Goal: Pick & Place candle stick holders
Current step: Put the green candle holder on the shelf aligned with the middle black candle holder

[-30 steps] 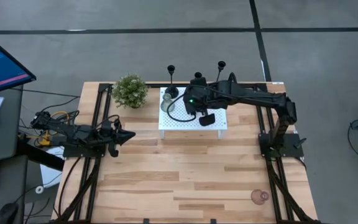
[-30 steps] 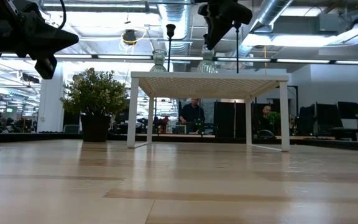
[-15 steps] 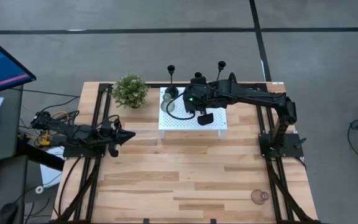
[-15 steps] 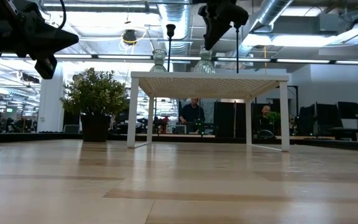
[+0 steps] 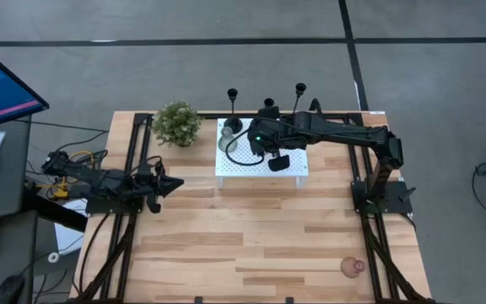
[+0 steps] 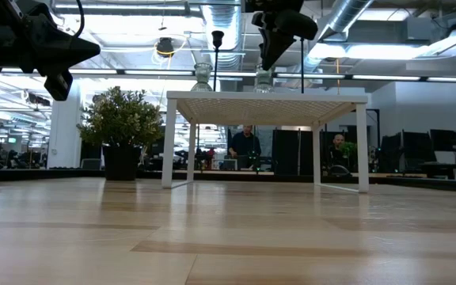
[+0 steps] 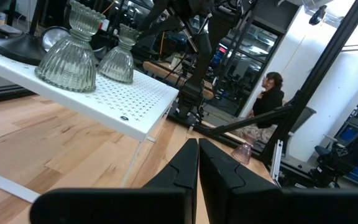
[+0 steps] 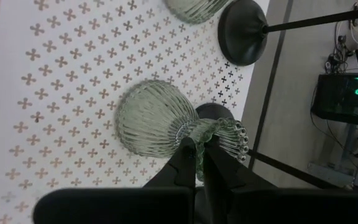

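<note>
Presently clamping the right pincer (image 8: 197, 149) on the flared rim of a green holder (image 8: 151, 121), fingers pinched nearly together on the glass lip. Leaving its ribbed bulb directly beneath the pincer, seemingly sitting on the white stand (image 8: 42, 93).

Judging the step as the start of a lift or the end of a set-down; not telling which from this alone.

Doing it well, by judgement:
- Moving straight up or down along the neck, avoiding any sideways drag across the perforated top.
- Gripping at the rim alone and risking a swing in the heavy bulb below, so going slowly and holding the wrist level.
- Minding the second green holder (image 8: 194, 7) and the black holder (image 8: 242, 31), both just beside the pincer, and another dark base touching or just behind the clamped glass.
- Squeezing gently, treating ribbed glass as slippery and brittle.

Parking the left pincer (image 7: 197, 149) with fingers pressed together, well apart from the stand, above the tabletop (image 5: 251, 236).

Noting a pink holder (image 5: 353, 267) far from both pincers, and a plant (image 5: 176, 123) beyond the stand from the right pincer.
</note>
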Controlling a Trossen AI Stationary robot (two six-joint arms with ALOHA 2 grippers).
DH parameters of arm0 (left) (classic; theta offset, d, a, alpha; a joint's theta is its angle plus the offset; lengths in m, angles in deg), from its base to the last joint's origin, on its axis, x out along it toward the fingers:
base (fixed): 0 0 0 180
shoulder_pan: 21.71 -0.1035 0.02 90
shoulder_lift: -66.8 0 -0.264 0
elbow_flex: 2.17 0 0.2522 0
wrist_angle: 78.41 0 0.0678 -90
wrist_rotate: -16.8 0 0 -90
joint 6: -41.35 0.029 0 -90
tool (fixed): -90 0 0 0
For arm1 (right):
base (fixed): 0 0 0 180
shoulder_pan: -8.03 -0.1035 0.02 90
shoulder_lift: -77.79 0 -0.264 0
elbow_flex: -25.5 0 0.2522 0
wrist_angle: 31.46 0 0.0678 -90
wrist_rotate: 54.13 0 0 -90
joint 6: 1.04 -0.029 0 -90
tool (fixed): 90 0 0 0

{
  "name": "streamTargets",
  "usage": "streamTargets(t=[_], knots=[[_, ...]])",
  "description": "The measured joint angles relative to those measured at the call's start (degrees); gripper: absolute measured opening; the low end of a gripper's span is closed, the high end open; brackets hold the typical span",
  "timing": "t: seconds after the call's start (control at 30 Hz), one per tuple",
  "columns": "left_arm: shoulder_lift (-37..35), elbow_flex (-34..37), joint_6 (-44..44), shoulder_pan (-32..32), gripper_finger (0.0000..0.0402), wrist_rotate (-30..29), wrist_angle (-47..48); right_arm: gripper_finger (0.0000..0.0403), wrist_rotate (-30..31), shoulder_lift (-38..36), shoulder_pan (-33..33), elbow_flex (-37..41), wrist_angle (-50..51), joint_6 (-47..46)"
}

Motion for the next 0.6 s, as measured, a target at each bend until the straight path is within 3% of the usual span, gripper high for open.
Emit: streamTargets(t=[0.2, 0.6], knots=[[0.00, 0.00, 0.01, 0.01, 0.0012, 0.00, 0.00, 0.0010, -0.02, 0.02, -0.64, 0.02, 0.45, -0.02], [0.00, 0.01, 0.00, -0.01, 0.0012, 0.01, 0.00, 0.0096, -0.70, 0.17, -0.78, 0.11, 0.28, -0.04]])
